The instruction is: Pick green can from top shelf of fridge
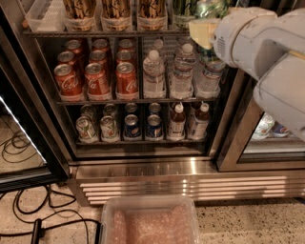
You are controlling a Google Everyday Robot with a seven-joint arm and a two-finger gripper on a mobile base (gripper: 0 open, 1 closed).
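Camera view. The frame's top edge cuts off the upper part of everything on the top shelf [95, 33]. From the left it carries three brown-gold streaked cans [116, 8], then the green can [183, 7], standing in a clear bin [183, 22] with only its lower body showing. A second greenish can [210, 7] is held in the pincer to its right.

The white arm fills the upper right and hides the right side of the fridge [190, 183].

Pincer [204, 30]: only a pale beige block at the arm's tip shows. It sits in front of the shelf edge, just below and to the right of the green can. Open or closed: closed.

Middle rack: red cola cans [97, 78] on the left, water bottles [183, 71] on the right, the rightmost bottle partly covered by the arm. Lowest rack: small cans and bottles, labels unreadable.

A clear plastic tub [150, 221] sits on the floor, cut off by the lower edge.
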